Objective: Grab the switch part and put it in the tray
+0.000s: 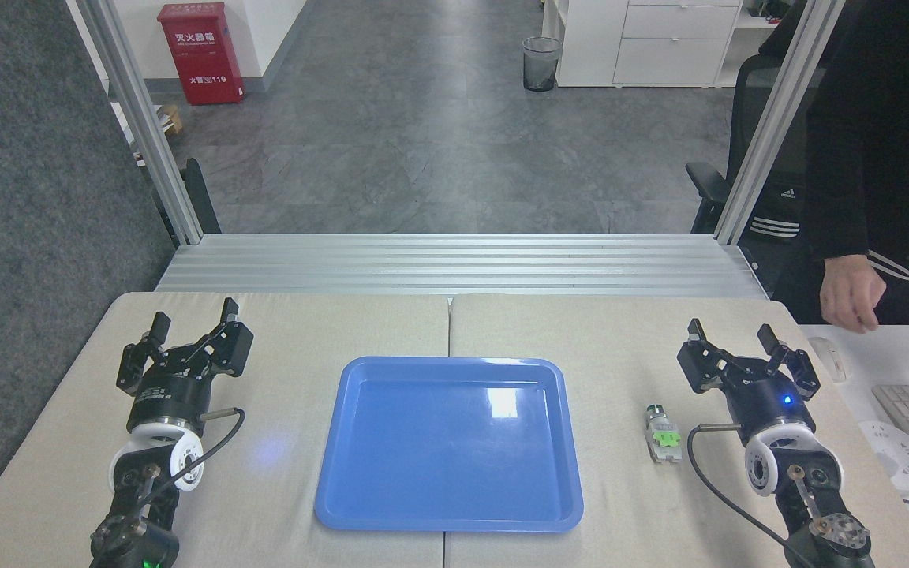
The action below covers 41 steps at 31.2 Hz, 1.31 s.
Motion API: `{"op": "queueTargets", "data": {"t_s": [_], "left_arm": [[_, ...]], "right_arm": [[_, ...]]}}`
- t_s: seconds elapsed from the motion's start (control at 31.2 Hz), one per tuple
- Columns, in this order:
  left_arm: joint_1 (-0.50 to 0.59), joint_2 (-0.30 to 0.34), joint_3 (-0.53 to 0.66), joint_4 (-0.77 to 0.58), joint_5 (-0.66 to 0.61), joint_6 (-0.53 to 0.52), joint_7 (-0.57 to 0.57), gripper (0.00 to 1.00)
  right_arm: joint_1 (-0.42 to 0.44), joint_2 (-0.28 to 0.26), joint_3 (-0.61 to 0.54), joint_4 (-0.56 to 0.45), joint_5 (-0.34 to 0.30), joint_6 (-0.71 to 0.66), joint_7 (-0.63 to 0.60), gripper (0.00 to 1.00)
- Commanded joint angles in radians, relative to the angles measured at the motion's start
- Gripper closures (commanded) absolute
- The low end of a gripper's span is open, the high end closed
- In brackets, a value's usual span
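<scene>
Your left gripper [194, 318] and right gripper [731, 333] rest fingers apart, holding nothing; the switch part [662, 434] lies on the table between the tray [448, 505] and your right gripper.

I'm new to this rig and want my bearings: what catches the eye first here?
The glossy blue tray dominates the middle of the table, nothing in it. Right of it lies the small switch part, green middle showing, close to the open right gripper. The left gripper is open at the table's left, and a person's hand hangs at the far right.
</scene>
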Motion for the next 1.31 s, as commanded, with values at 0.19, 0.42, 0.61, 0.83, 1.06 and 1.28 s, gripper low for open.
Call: {"op": "queueTargets", "data": {"t_s": [0.19,0.42,0.61,0.83,1.06,1.28], "left_arm": [[0.008,-0.003,0.005,0.001,0.012,0.008,-0.004,0.00],[0.013,-0.006,0.002,0.001,0.012,0.033,-0.007,0.00],[0.008,-0.004,0.002,0.001,0.010,0.033,-0.025,0.00],[0.010,-0.006,0.001,-0.003,0.004,0.033,-0.068,0.00],[0.010,-0.004,0.001,-0.005,0.006,0.026,0.002,0.00],[0.021,-0.006,-0.009,-0.006,0.003,0.025,0.038,0.00]], "right_arm": [[-0.006,-0.002,0.008,-0.004,-0.002,0.000,0.000,0.02],[-0.009,-0.002,0.006,-0.009,-0.003,0.000,0.000,0.02],[-0.007,-0.002,0.008,-0.009,-0.002,-0.001,0.000,0.02],[-0.009,-0.002,0.017,-0.007,0.002,-0.001,0.003,0.02],[-0.009,0.003,0.029,-0.007,0.000,0.002,-0.048,0.02],[-0.010,0.009,0.025,-0.006,-0.003,0.014,-0.094,0.02]]}}
